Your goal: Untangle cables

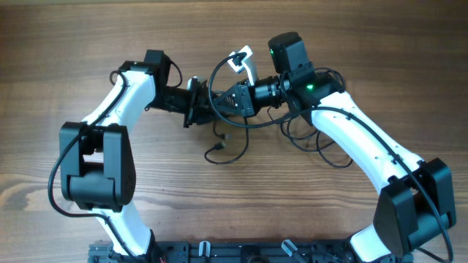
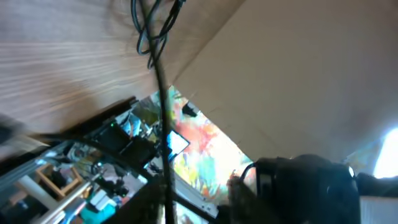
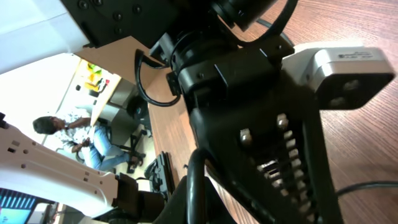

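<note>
Thin black cables (image 1: 219, 77) arch in loops between the two arms at the table's middle. A plug end (image 1: 214, 153) trails toward the front, and more loops (image 1: 314, 139) lie under the right arm. My right gripper (image 1: 228, 102) is shut on one cable (image 3: 191, 180), which rises from between its fingers (image 3: 214, 205). My left gripper (image 1: 199, 108) faces it, almost touching. In the left wrist view a cable (image 2: 158, 81) runs straight down into the left gripper (image 2: 166, 211); blur hides how its jaws stand.
The wooden table (image 1: 73, 44) stretches out on all sides. The arm bases and their mounting rail (image 1: 219, 252) line the front edge. The left arm's black gripper body (image 3: 261, 124) fills most of the right wrist view.
</note>
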Controlling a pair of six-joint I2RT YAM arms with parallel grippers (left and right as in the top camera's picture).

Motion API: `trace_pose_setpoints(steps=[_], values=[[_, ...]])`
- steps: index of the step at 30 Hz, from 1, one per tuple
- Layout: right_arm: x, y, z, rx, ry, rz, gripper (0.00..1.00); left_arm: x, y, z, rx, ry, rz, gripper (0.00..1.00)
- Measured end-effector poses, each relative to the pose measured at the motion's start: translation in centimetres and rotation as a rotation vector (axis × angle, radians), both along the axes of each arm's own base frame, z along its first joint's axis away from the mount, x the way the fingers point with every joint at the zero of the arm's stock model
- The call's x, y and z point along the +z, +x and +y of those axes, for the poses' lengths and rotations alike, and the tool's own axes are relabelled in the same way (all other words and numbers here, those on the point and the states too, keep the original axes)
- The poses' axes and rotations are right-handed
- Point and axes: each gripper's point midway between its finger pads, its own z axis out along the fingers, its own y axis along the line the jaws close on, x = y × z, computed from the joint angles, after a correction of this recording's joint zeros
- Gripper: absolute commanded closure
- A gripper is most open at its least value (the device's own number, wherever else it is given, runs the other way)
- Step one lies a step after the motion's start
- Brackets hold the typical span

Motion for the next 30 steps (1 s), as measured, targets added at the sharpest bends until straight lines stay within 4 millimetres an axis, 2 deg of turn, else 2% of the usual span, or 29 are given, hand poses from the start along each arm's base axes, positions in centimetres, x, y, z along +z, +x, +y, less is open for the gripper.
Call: trace_pose_setpoints(steps=[2, 3, 9, 20, 30], values=[[-0.2, 0.2, -0.1, -0.013, -0.011, -0.005, 0.96, 0.1, -0.2, 0.1, 0.004, 0.000, 0.027, 0.11], [-0.4, 0.4, -0.1, -0.022, -0.021, -0.006, 0.96, 0.1, -0.4, 0.2, 0.007, 0.001, 0.046, 0.11], [-0.7, 0.6, -0.3, -0.041, -0.042, -0.009, 0.96, 0.6, -2.1, 0.7, 0.018, 0.015, 0.215, 0.14], [-0.8, 0.1, 0.3, -0.041, -0.051, 0.021, 0.96, 1.4, -3.4, 1.5, 0.040, 0.025, 0.369, 0.20], [-0.2, -0.6, 0.6, -0.009, -0.015, 0.055, 0.96, 1.7, -3.4, 1.4, 0.042, 0.005, 0.371, 0.57]])
